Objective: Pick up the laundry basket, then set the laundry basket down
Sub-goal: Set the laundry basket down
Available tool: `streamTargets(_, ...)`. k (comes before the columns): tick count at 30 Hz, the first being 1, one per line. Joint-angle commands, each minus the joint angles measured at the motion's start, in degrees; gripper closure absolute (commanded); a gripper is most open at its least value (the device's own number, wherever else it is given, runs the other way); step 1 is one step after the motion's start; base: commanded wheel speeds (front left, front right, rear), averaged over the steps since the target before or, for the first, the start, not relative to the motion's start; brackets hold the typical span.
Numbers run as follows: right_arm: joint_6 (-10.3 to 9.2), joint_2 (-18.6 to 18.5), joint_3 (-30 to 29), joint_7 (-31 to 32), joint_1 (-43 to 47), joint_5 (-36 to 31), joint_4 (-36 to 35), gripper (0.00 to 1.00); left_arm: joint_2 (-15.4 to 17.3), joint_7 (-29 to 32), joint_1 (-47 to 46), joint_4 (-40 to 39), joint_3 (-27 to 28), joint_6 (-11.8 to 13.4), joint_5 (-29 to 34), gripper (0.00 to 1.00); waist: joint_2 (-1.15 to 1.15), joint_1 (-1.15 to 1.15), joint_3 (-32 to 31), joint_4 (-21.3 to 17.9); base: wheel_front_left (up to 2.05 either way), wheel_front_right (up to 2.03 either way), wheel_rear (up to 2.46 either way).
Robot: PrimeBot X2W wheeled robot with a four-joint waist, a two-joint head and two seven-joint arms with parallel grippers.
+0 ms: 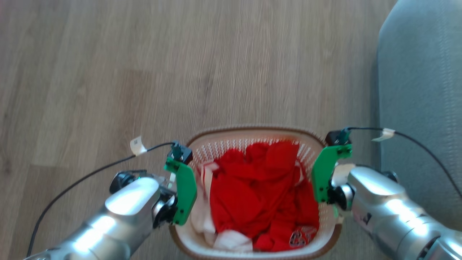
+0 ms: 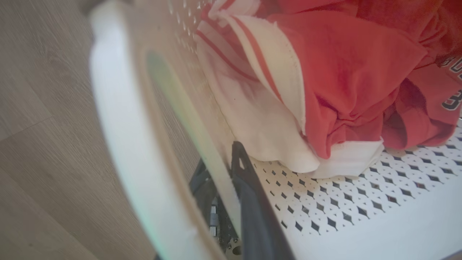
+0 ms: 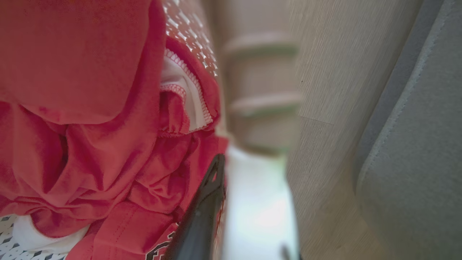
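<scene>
The basket (image 1: 252, 131) is seen at the lower middle of the head view, over a wooden floor (image 1: 144, 72), with grey upholstery (image 1: 418, 108) just beside its right side. Whether it rests on the floor or is raised cannot be told. It is kept upright, mouth turned up toward the head camera and brown rim level. Its far end is rounded and points away from the robot. Its near end is cut by the frame's lower edge, so the long axis cannot be settled, though it appears to run left to right. Red cloth (image 1: 260, 180) with white trim is heaped inside. The left gripper (image 2: 218, 159) is pinched on the left wall: one dark finger (image 2: 252, 202) is laid inside against the perforated wall, the other outside beneath the white rim. The right gripper (image 3: 249, 202) is likewise pinched on the right rim, one finger (image 3: 202, 216) pressed inside beside the cloth, though the rim there is blurred.
</scene>
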Motion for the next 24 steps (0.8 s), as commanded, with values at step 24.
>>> streamTargets(24, 0.92, 0.9, -1.9, -20.0, -6.8, -2.7, 1.5, 1.00, -6.8, -20.4, -12.7, 7.8, -0.1, -1.0, 5.3, 1.00, 0.00, -0.01, 22.6, 0.8, 0.00, 0.00, 0.00)
